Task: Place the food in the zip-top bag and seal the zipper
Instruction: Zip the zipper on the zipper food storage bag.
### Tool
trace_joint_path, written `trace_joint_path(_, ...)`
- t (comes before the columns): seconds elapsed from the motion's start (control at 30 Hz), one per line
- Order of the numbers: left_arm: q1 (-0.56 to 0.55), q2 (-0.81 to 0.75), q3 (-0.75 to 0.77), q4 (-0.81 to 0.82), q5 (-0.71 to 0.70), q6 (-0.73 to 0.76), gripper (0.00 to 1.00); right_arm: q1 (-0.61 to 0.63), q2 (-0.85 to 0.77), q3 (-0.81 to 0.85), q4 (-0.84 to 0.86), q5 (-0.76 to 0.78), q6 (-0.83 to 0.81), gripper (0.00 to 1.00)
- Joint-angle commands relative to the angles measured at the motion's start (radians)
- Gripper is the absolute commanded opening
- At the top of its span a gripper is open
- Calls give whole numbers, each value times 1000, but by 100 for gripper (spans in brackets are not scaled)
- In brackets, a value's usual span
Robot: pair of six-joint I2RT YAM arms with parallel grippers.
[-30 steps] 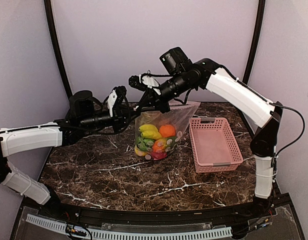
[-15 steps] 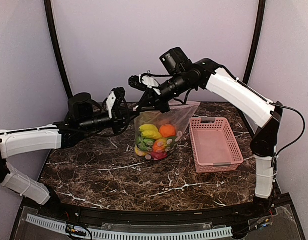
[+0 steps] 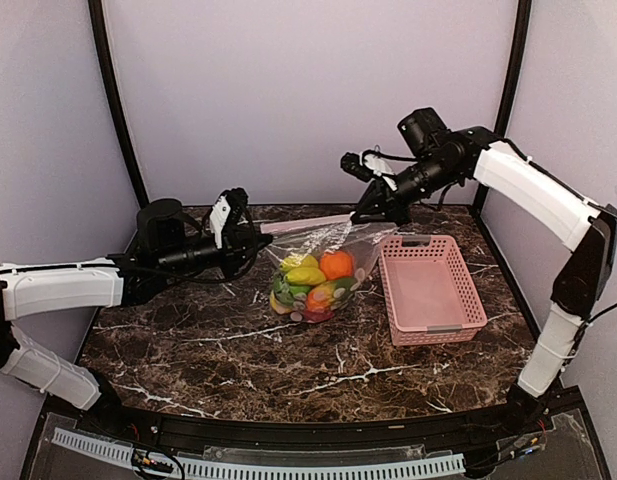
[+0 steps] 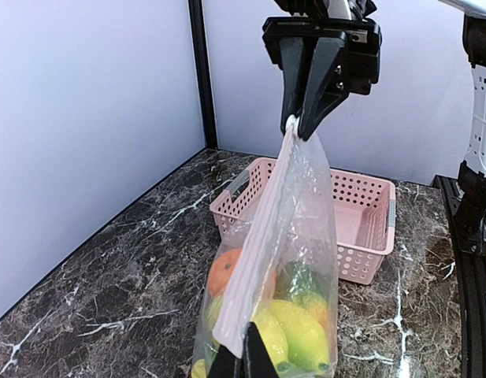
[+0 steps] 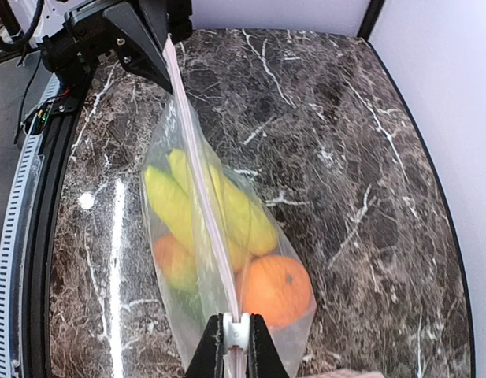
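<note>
Top view: left gripper (image 3: 250, 240) pinched shut on one end of the zipper (image 3: 306, 226), right gripper (image 3: 368, 212) clamped on the slider, partway along. Bag (image 3: 333, 262) sags between them with food (image 3: 313, 283) inside; basket (image 3: 433, 290) sits below right gripper.
Left wrist: zipper taut, running from own fingertips up to right gripper.
Right wrist: closed fingers nip the white slider (image 5: 236, 331); orange (image 5: 278, 291) just beside.

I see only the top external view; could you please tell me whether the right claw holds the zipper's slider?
Observer: Yes. The right wrist view shows the white slider pinched in the right claw.
Operator: Does the zipper look closed along its length?
Observer: In that view the zipper runs as one thin pink strip, with no gap visible.
Operator: And the left claw?
Observer: The left wrist view shows the left claw shut on the strip's end, above the food.
</note>
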Motion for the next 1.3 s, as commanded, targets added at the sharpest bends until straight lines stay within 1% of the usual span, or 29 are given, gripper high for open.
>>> trace_joint_path(0.0, 39, -59, -41, -17, -53, -14, 1, -113, -117, -80, -95, 120, -23, 0)
trace_joint_path(0.13, 39, -61, -44, -20, -46, -17, 1, -156, -154, -132, -94, 116, -27, 0)
trace_joint_path(0.27, 38, -55, -39, -19, -26, -24, 1, -166, -169, -165, -93, 113, -24, 0)
trace_joint_path(1.27, 39, -50, -59, -7, -36, -19, 1, -212, -215, -196, -145, 158, -45, 0)
